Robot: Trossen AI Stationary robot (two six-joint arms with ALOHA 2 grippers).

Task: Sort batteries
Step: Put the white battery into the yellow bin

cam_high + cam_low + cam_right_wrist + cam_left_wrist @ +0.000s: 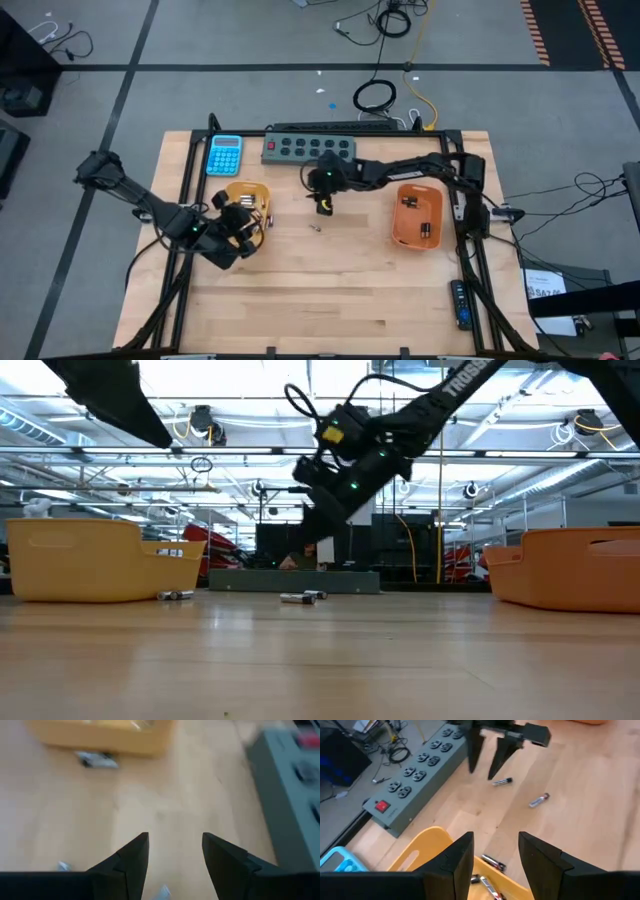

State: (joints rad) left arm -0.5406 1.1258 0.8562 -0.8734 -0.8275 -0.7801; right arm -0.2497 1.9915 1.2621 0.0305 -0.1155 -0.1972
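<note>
Two batteries (pixel 501 781) (pixel 539 800) lie flat on the wooden table's middle, one also seen in the high view as a battery (pixel 316 228). My right gripper (pixel 487 762) hangs open just above them, fingers slanting down, touching nothing. More batteries (pixel 487 862) lie in the yellow tray (pixel 250 192) at the left. My left gripper (pixel 495 855) hovers open over that tray's near side with nothing between its fingers. One battery (pixel 97 760) lies on the table against the yellow tray's outer wall. Dark batteries (pixel 408 201) rest in the orange tray (pixel 400 235) at the right.
A grey power strip (pixel 308 148) lies along the far edge, with a blue calculator (pixel 225 154) to its left. Bare wood stretches across the table's near half. A black frame rail (pixel 470 260) runs down the right side past the orange tray.
</note>
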